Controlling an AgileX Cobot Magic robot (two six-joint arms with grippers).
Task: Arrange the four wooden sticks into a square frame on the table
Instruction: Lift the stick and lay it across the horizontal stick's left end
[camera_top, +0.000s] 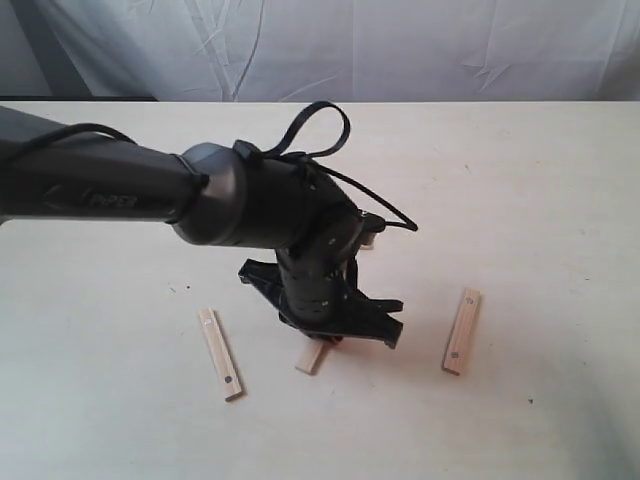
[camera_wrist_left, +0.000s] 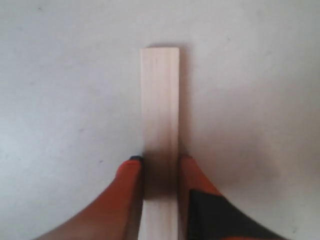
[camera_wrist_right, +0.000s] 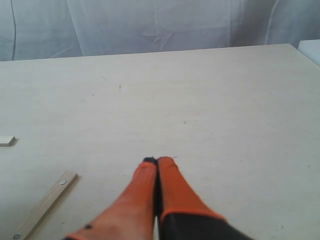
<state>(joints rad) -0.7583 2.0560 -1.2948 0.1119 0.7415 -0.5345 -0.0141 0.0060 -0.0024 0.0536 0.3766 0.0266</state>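
While gripping a plain stick (camera_wrist_left: 160, 100) in the left hand (camera_wrist_left: 160, 161), with the right hand (camera_wrist_right: 158, 161) pinched closed and empty, placing one side; next, bridging the two holed sticks (camera_top: 219, 353) (camera_top: 461, 331) squarely

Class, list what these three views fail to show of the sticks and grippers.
Left wrist view: the left gripper clamps the plain stick; its near end is cut off by the edge.
Exterior view: the left arm hides most of that stick, and the fourth stick is only a sliver behind it.
Right wrist view: the holed stick runs off the edge.
The right gripper is outside the exterior view.
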